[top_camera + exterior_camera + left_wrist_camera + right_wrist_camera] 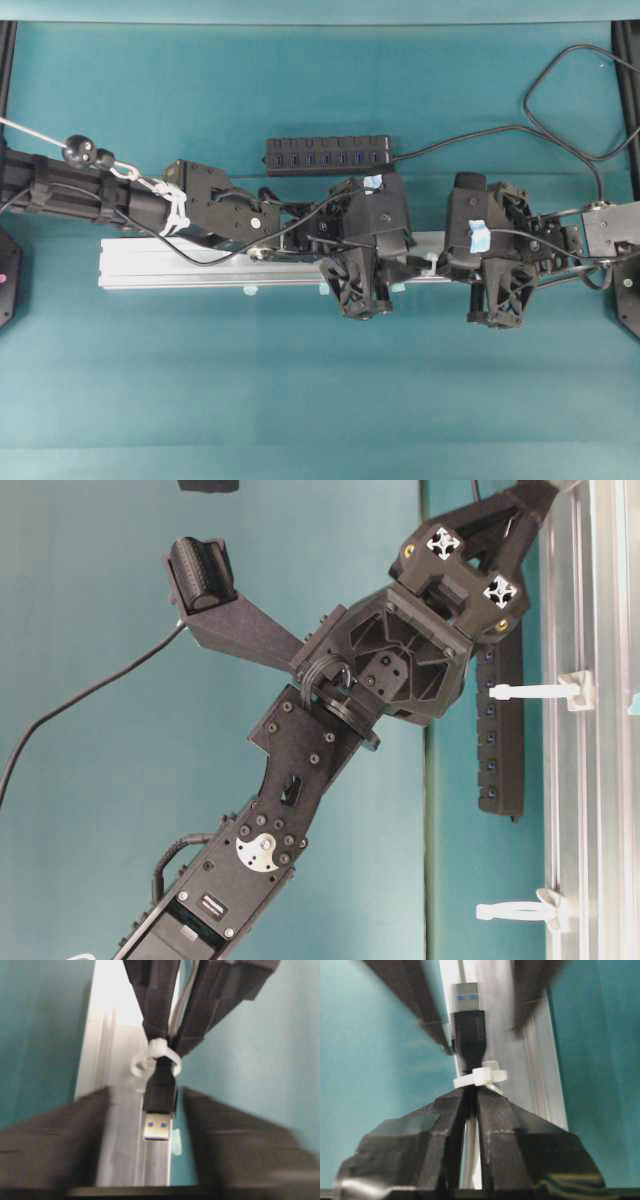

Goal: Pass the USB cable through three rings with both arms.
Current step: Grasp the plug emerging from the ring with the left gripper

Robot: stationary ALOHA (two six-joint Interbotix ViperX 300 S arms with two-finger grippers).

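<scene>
USB cable (468, 1040) pinched between closed fingers (492, 1125) of right gripper (469, 1105), just behind white ring (481, 1077). Plug pushed through ring, silver tip beyond fingertips. Left gripper (145, 1110) held wide open, plug (159, 1110) between spread fingers (55, 1130), untouched. Rail (120, 1125) beneath.

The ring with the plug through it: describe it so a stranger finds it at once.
Find the long silver rail on the teal table. Between the two grippers stands a white ring with the black USB plug poking through. The two other rings in the table-level view are empty.
</scene>
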